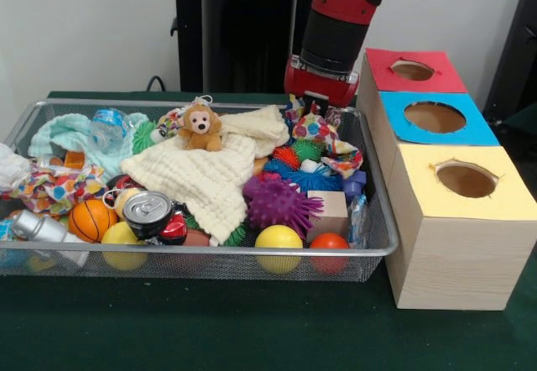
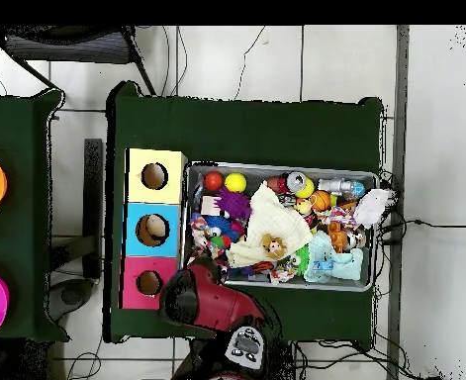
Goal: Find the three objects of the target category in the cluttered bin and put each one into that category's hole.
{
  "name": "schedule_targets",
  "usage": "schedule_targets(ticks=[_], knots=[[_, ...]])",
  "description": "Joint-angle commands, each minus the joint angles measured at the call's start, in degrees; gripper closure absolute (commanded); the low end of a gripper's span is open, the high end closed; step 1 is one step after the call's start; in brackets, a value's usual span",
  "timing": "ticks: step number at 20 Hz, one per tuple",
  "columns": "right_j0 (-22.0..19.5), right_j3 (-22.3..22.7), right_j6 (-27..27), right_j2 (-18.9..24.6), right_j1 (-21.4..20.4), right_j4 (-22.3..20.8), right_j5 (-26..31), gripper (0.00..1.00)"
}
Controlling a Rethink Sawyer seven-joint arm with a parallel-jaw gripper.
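A wire mesh bin holds a heap of toys: a yellow ball, an orange ball, a small basketball, a purple spiky ball, a soda can, a cream cloth and a monkey plush. My gripper hangs low in the bin's far right corner, closed on a multicoloured cloth; the cloth hides its tips. Beside the bin stand the red, blue and yellow holes. From overhead, the arm covers the bin's corner.
A water bottle and teal cloth lie at the bin's far left, a silver can at the near left. The wooden box row flanks the bin. Green cloth covers the table.
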Motion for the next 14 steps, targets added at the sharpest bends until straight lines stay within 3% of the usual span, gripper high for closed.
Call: schedule_targets(ticks=[1,6,9,14], knots=[[-0.92,-3.66,9.01,3.31,-8.53,1.66,10.55,1.0],[2.56,-6.15,9.84,-0.28,-10.83,2.77,18.11,1.0],[0.62,-5.2,10.26,2.69,-12.77,2.68,17.94,1.0],[0.27,-4.64,11.22,3.92,-15.0,3.3,18.28,1.0]])
